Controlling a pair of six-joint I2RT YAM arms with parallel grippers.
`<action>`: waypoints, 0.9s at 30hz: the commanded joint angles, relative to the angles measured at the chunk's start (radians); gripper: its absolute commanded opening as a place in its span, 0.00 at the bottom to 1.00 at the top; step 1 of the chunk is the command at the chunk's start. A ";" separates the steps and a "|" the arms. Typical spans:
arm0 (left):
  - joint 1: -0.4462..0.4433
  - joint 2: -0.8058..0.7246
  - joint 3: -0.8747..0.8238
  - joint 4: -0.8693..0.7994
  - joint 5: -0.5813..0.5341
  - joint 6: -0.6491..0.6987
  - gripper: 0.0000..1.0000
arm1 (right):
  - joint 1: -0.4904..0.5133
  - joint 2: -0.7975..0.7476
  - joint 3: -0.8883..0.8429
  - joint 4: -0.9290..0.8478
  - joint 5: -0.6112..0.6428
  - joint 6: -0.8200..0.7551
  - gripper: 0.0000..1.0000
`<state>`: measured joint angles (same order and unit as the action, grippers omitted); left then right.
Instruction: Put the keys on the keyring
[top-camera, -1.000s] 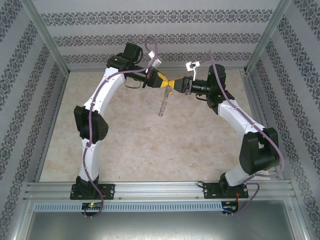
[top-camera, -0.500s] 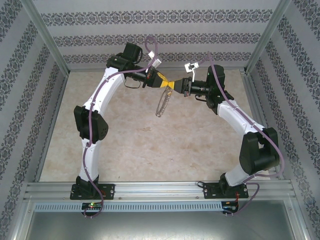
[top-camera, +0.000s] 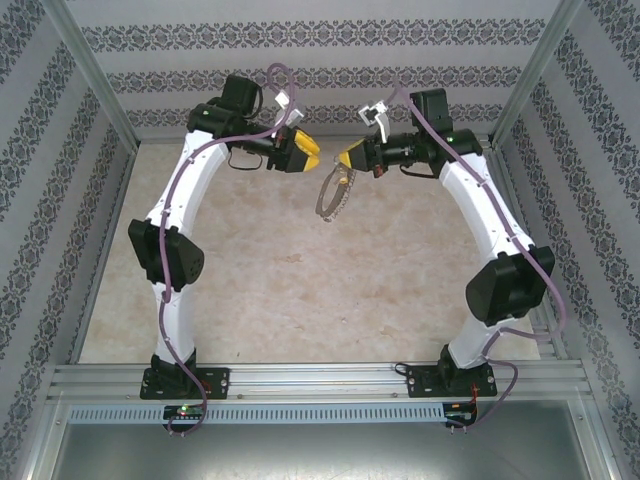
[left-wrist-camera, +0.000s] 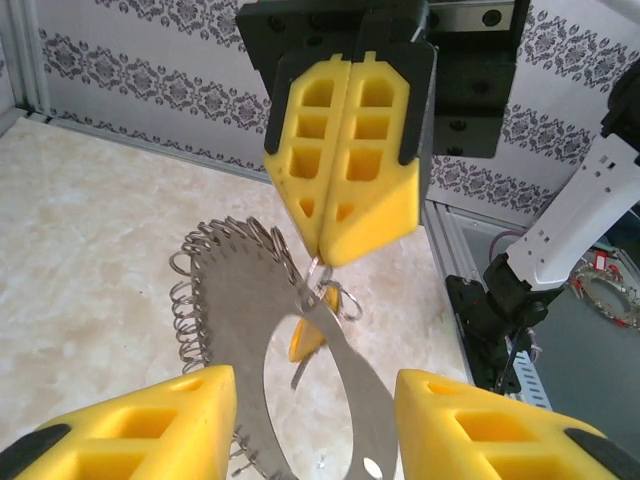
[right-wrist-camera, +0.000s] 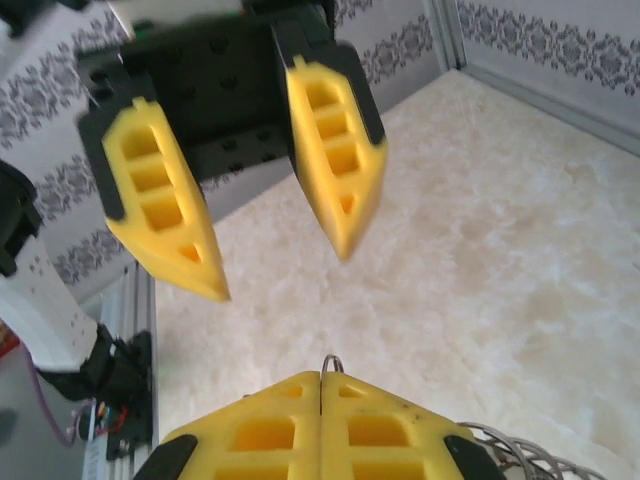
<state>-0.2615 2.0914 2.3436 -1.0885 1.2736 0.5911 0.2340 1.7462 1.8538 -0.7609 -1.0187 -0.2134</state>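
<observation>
- Left gripper (top-camera: 306, 152): jaws parted, gripping nothing
- Right gripper (top-camera: 345, 158): jaws closed on keyring (top-camera: 330, 195), which hangs toward 7 o'clock above the counter (top-camera: 300, 280)
- Key (left-wrist-camera: 308, 338): at the keyring, just below the closed jaws

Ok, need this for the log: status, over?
Left gripper open, off the ring. Right gripper shut on keyring, hoop hanging in air. Yellow-headed key dangling beside the hoop; threaded or not, cannot tell. Nothing in the way.

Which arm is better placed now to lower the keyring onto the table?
Right. The right pincer is shut on the keyring, which hangs above the table. The left pincer is open and holds nothing.
</observation>
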 joint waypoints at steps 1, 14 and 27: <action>0.004 -0.031 0.016 -0.089 -0.016 0.078 0.47 | 0.027 0.066 0.182 -0.400 0.086 -0.298 0.00; 0.003 0.008 0.017 -0.236 0.005 0.221 0.32 | 0.137 0.352 0.674 -0.839 0.244 -0.512 0.00; -0.044 0.070 0.023 -0.327 0.022 0.307 0.33 | 0.142 0.343 0.666 -0.828 0.166 -0.537 0.00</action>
<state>-0.2817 2.1433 2.3436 -1.3575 1.2675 0.8398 0.3695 2.1036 2.4882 -1.5757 -0.7959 -0.7170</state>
